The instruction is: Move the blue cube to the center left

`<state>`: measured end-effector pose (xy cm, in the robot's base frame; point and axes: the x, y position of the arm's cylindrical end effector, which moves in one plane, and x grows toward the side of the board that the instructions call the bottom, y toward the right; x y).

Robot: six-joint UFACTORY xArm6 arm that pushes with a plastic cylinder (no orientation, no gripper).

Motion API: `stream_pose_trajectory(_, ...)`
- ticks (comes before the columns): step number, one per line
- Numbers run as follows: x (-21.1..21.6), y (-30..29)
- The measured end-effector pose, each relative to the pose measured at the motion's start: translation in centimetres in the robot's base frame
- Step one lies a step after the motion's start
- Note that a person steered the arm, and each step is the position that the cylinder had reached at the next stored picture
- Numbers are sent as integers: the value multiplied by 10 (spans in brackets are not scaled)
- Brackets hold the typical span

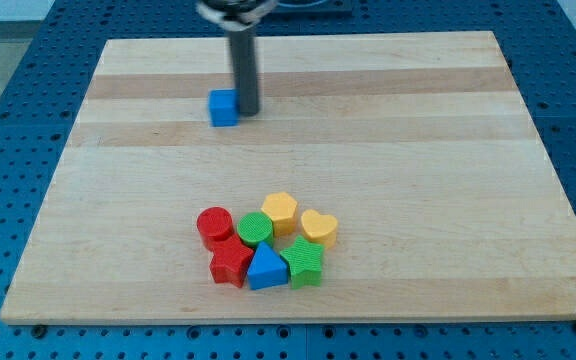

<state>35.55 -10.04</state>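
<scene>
The blue cube (224, 107) sits on the wooden board (418, 150) in the upper left part, near the view's top. My tip (249, 111) is the lower end of the dark rod, which comes down from the view's top edge. The tip stands right beside the cube's right side, touching or nearly touching it.
A cluster of blocks lies near the board's bottom centre: a red cylinder (214, 225), a green cylinder (255, 229), a yellow hexagonal block (280, 211), a yellow heart (319, 228), a red star-like block (231, 262), a blue triangle (266, 268), a green star-like block (304, 262).
</scene>
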Motion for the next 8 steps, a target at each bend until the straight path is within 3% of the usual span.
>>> stream_pose_trajectory(1, 9, -38)
stream_pose_trajectory(3, -10, 3)
stream_pose_trajectory(5, 3, -53)
stream_pose_trajectory(8, -12, -64)
